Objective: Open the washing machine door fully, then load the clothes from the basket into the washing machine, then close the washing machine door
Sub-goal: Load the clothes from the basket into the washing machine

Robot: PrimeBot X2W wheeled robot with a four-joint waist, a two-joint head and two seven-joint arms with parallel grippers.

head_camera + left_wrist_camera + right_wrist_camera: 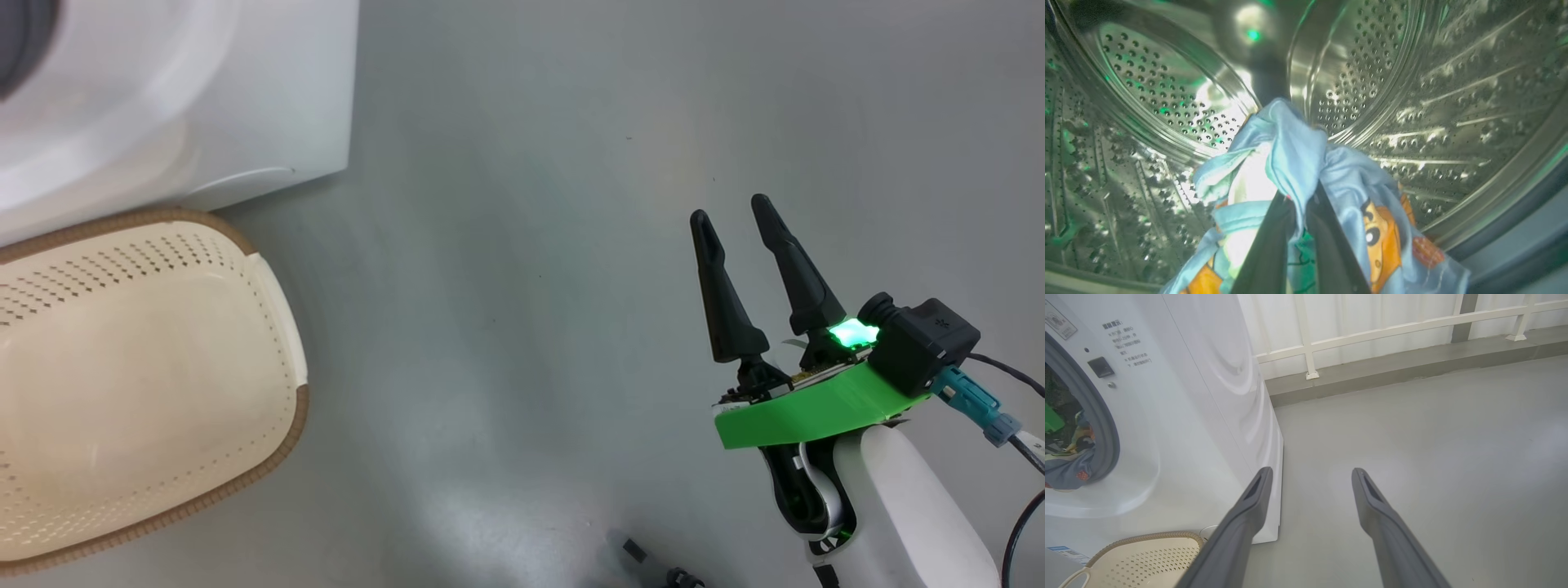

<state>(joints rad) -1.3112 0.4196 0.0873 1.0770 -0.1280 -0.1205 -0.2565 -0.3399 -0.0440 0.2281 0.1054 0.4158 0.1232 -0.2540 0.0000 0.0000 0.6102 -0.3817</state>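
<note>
Light-blue clothes [1290,139] with orange cartoon animals hang pinched in the left gripper [1301,200] inside the steel drum [1453,102].

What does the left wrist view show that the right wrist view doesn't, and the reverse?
Left wrist: the steel drum from inside, the left gripper pinching the clothes. Right wrist: the right gripper with jaws open, the basket, the grey floor, a white railing. Both: the washing machine with clothes in it.

Basket [302,408] cut off at L edge; washer [269,98] mostly out of frame. L end effector [1302,192] tips buried in clothes [1298,151].
</note>
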